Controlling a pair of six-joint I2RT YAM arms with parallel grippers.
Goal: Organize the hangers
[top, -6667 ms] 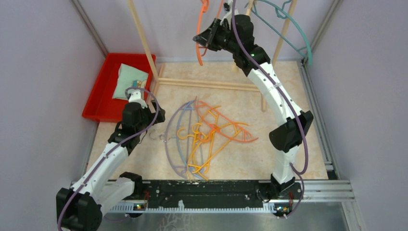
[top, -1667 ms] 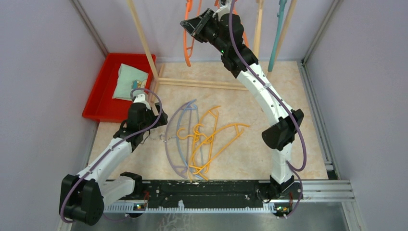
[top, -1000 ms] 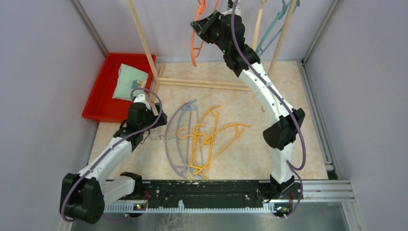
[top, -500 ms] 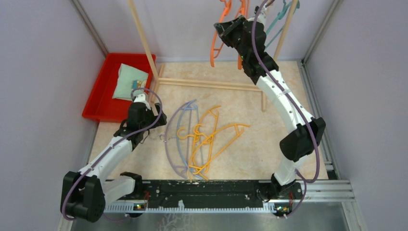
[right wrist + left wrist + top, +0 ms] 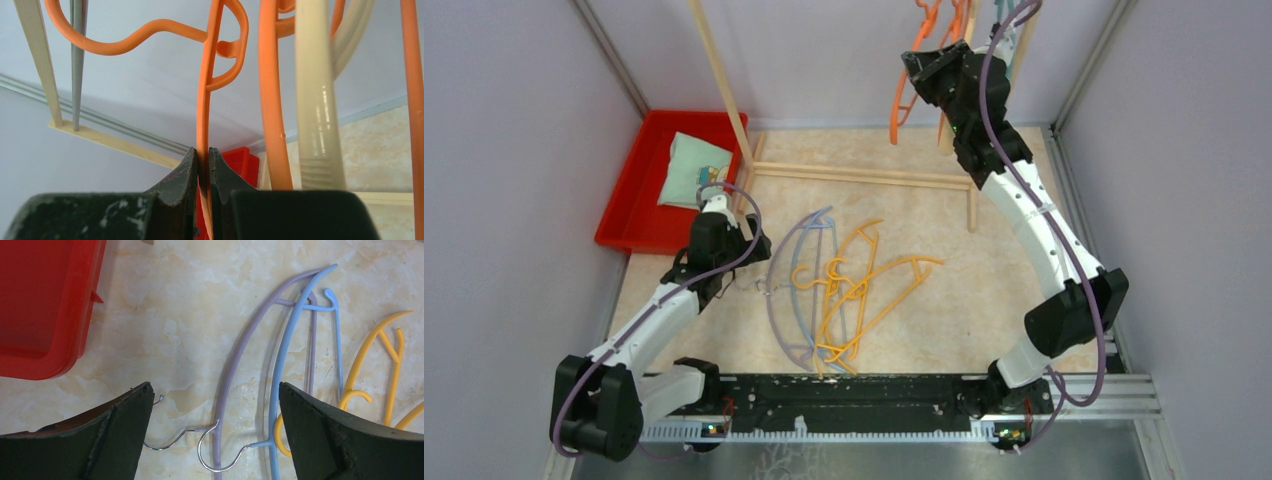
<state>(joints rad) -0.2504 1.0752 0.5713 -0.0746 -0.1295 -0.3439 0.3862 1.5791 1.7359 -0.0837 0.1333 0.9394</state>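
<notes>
1. The orange hanger (image 5: 203, 90) you are carrying is high up at the far edge of the table, right of centre. The right gripper (image 5: 202, 156) pinches its thin stem, and the jaws are closed down to just that stem's width.
2. In the last couple of seconds your right arm has swung this hanger rightward along the wooden rack (image 5: 724, 90). It started left of the middle and is now just beside the ones already hung, another orange hanger (image 5: 270, 75) and a beige hanger (image 5: 315, 100).
3. I judge that this groups it with its colour-mates. Neither view shows whether its hook is over the rail, so check that before you let go.
4. The lavender hanger (image 5: 241, 352), the light blue hanger (image 5: 282, 345) and the yellow hangers (image 5: 360, 357) lie overlapping in the middle of the table. They have not moved and are yet to be hung.
5. Your left gripper (image 5: 215, 387) is spread wide and holds nothing. It has stayed above the wire hooks of the lavender and blue ones.
6. The red tray (image 5: 40, 300) sits toward the far left corner.
</notes>
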